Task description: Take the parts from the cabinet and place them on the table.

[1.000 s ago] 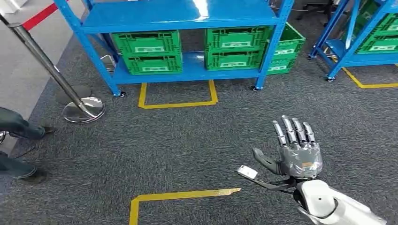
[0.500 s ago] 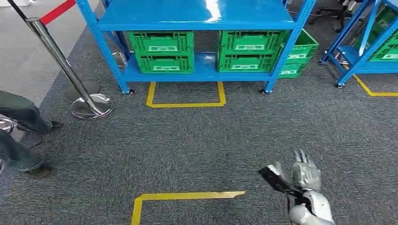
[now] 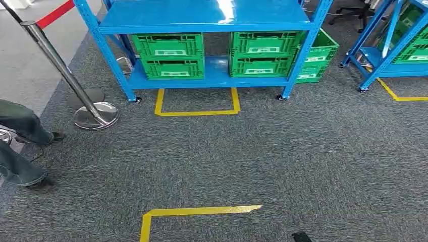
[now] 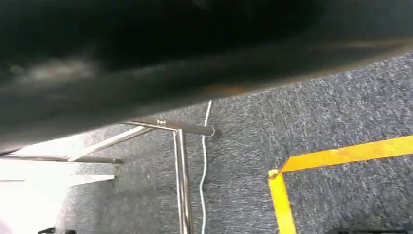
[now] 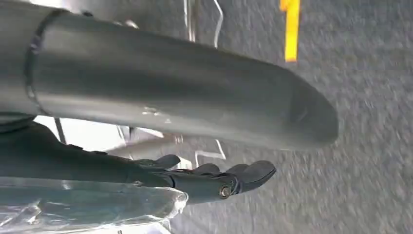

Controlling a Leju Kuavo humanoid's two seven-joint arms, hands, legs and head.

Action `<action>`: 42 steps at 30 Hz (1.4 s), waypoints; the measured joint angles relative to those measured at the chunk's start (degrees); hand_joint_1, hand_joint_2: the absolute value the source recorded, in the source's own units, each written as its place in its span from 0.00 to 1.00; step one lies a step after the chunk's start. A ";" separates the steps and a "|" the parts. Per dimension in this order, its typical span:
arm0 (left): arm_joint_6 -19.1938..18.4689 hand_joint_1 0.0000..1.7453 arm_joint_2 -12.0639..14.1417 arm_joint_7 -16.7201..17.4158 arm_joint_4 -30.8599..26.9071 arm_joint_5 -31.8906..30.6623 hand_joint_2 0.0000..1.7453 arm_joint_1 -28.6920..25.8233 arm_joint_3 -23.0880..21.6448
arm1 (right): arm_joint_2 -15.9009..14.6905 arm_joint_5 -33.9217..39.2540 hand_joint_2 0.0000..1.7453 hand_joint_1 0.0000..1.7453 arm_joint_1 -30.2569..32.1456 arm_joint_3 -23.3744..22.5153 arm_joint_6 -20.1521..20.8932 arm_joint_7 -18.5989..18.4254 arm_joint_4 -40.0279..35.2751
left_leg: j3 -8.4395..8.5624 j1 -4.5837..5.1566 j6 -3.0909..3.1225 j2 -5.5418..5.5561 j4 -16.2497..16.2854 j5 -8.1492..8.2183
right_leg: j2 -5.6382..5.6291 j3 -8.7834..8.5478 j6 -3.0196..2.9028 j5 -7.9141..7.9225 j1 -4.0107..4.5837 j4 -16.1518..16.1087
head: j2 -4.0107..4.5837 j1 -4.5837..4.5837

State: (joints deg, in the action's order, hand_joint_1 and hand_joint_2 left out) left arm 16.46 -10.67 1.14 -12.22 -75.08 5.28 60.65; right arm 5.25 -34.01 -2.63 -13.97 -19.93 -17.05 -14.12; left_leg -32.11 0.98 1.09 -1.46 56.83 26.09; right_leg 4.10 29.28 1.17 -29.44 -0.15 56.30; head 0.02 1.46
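The blue shelf rack [image 3: 204,17] stands across the grey carpet ahead, with green crates on its lower shelf, one stack on the left [image 3: 169,54] and one on the right [image 3: 262,53]. What the crates hold is hidden. My right hand [image 5: 229,178] hangs beside my body in the right wrist view. Its thick grey thumb lies across the picture and its dark fingers [image 5: 253,171] are stretched out straight, with nothing between them. A clear shiny wrap [image 5: 92,207] lies alongside the fingers; I cannot tell what it is. A dark tip [image 3: 301,236] pokes in at the head view's bottom edge.
A chrome stanchion [image 3: 93,115] with a red belt stands at the left, and a person's legs [image 3: 20,151] are beside it. Yellow tape [image 3: 197,210] marks the floor. A second blue rack [image 3: 398,45] with green crates stands at the right. Metal table legs [image 4: 182,170] show over the carpet.
My right hand, raised and spread open a second ago, has dropped below the head view's bottom edge. The camera has shifted slightly.
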 joint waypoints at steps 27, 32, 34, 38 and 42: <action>-0.02 0.00 -0.26 0.00 0.00 1.90 0.00 -0.01 1.73 | 2.71 -4.39 0.00 0.00 -0.36 -1.40 1.95 -2.82 2.34 | 0.21 -0.01 -0.01 0.00 -0.02 0.00 | 0.02 -0.20 0.01 0.02 -0.01 0.01 | 0.00 0.00; 0.33 0.00 -0.31 0.11 0.00 1.73 0.00 -0.01 1.81 | 2.73 -4.61 0.00 0.00 -0.36 -1.40 2.32 -3.43 2.36 | 0.21 -0.01 -0.01 0.00 -0.02 0.00 | 0.02 -0.19 0.01 0.02 -0.01 0.01 | 0.00 0.00; 0.35 0.00 -0.31 0.11 0.00 1.73 0.00 -0.01 1.81 | 2.73 -4.63 0.00 0.00 -0.36 -1.40 2.34 -3.43 2.38 | 0.21 -0.01 -0.01 0.00 -0.02 0.00 | 0.02 -0.18 0.01 0.02 -0.01 0.01 | 0.00 0.00; 0.37 0.00 -0.31 0.11 0.00 1.70 0.00 -0.01 1.81 | 2.73 -4.66 0.00 0.00 -0.36 -1.40 2.36 -3.43 2.38 | 0.22 -0.01 -0.01 0.00 -0.02 0.00 | 0.02 -0.19 0.01 0.02 -0.01 0.01 | 0.00 0.00; 0.42 0.00 -0.31 0.24 0.00 1.68 0.00 -0.01 1.84 | 2.73 -4.92 0.00 0.00 -0.36 -1.37 2.36 -3.45 2.38 | 0.22 -0.01 -0.01 0.00 -0.02 0.00 | 0.02 -0.19 0.01 0.02 -0.01 0.01 | 0.00 0.00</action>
State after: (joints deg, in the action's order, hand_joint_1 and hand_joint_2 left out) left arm 16.87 -10.97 1.38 -12.22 -73.40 5.28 62.49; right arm 7.98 -38.93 -2.99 -15.34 -17.57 -20.50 -11.74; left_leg -31.89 0.97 1.08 -1.46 56.81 26.09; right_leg 4.13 29.08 1.17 -29.42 -0.16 56.31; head 0.02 1.46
